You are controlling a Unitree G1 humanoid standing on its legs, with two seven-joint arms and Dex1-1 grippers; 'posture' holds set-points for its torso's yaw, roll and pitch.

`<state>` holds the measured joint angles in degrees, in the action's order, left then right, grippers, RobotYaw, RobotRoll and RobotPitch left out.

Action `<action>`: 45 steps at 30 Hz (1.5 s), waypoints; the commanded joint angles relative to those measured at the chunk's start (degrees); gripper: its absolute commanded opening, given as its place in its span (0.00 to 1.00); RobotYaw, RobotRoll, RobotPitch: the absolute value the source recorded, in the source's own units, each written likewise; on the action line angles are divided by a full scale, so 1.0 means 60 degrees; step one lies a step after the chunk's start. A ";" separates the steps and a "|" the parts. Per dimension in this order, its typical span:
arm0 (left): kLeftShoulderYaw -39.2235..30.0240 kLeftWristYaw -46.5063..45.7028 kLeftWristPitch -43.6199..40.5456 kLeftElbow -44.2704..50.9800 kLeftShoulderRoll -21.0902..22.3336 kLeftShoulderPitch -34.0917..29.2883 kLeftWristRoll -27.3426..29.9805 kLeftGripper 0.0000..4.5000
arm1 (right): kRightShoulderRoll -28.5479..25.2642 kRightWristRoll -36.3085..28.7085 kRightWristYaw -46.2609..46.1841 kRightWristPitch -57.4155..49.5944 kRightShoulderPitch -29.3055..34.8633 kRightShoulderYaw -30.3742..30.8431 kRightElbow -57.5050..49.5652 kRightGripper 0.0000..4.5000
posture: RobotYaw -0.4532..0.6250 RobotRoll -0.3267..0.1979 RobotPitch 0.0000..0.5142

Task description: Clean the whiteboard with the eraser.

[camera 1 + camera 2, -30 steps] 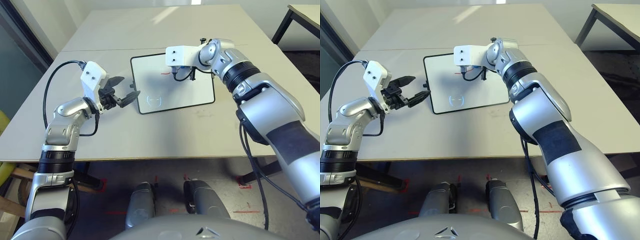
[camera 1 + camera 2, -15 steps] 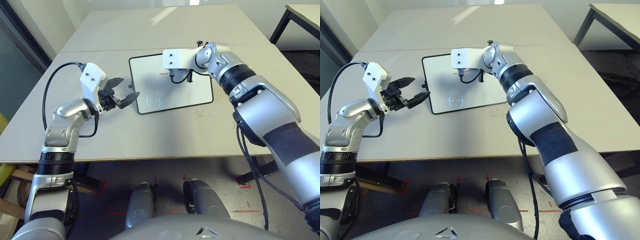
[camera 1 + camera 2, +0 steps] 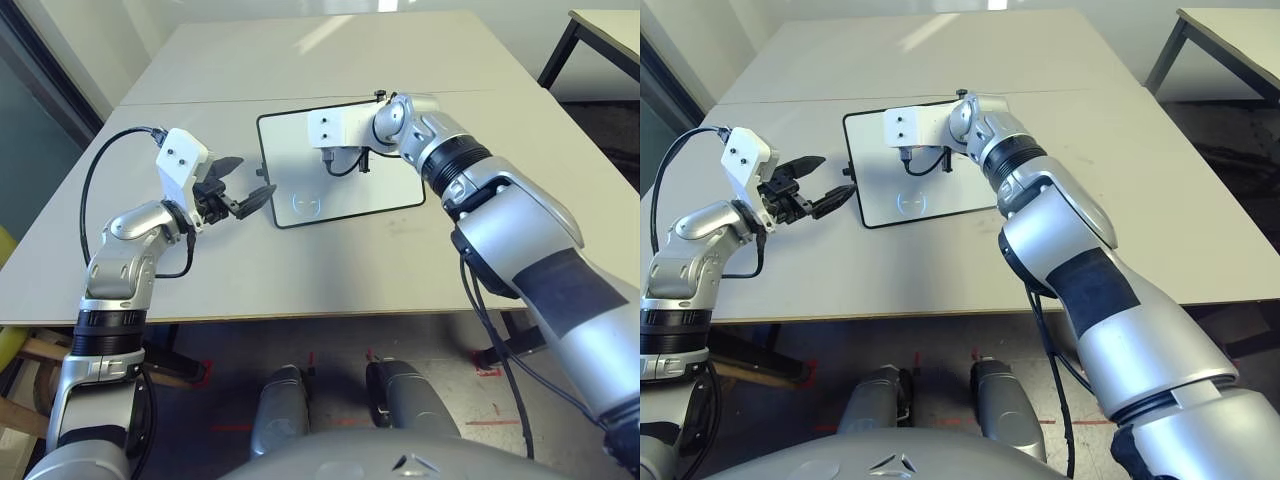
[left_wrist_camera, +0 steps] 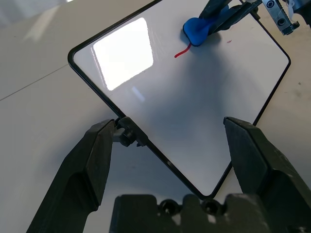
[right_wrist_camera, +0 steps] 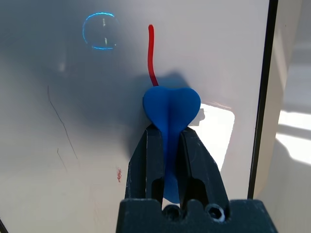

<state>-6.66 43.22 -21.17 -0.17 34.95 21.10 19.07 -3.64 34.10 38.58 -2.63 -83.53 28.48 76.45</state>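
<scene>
Blue eraser (image 5: 171, 110) gripped, pressed on whiteboard (image 5: 73, 160)

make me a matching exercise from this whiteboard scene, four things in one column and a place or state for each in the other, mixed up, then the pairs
Things:
1. small bright blue eraser
2. left gripper
3. red marker line
4. faint blue circle

Places or states:
A. open, at the knob on the edge of the black-framed whiteboard
B. reflected on the board apart from the eraser
C. pinched in the shut right gripper, resting on the board
D. runs out from the eraser's tip

Pairs: 1-C, 2-A, 3-D, 4-B
</scene>
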 commanded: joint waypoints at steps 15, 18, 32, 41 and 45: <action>-0.0160 -0.0355 -0.0142 0.0565 -0.0082 -0.0492 0.0108 1.00 | 0.0872 -0.0056 -0.0398 -0.0113 -0.0123 -0.0144 0.0183 0.03 | 0.50 0.62 0.13; -0.0218 -0.0421 -0.0155 0.0695 -0.0073 -0.0649 0.0142 1.00 | 0.0950 -0.0099 -0.0493 -0.0127 -0.0159 -0.0214 0.0195 0.03 | 0.51 0.62 0.13; -0.0187 -0.0470 -0.0127 0.0654 -0.0121 -0.0676 0.0130 1.00 | 0.0484 0.0395 -0.0034 -0.0087 0.0061 0.0247 0.0279 0.03 | 0.50 0.62 0.14; -0.0074 -0.0328 -0.0049 0.0337 -0.0116 -0.0395 0.0092 1.00 | -0.0029 0.0505 0.0203 -0.0053 0.0179 0.0479 0.0279 0.03 | 0.48 0.62 0.14; 0.0031 -0.0153 -0.0005 0.0112 -0.0108 -0.0184 0.0062 1.00 | -0.0274 0.0517 0.0306 -0.0057 0.0201 0.0512 0.0283 0.03 | 0.46 0.62 0.15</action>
<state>-7.64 41.42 -21.64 1.23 34.32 19.54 19.85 -3.75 36.16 39.72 -1.98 -83.94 30.84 76.65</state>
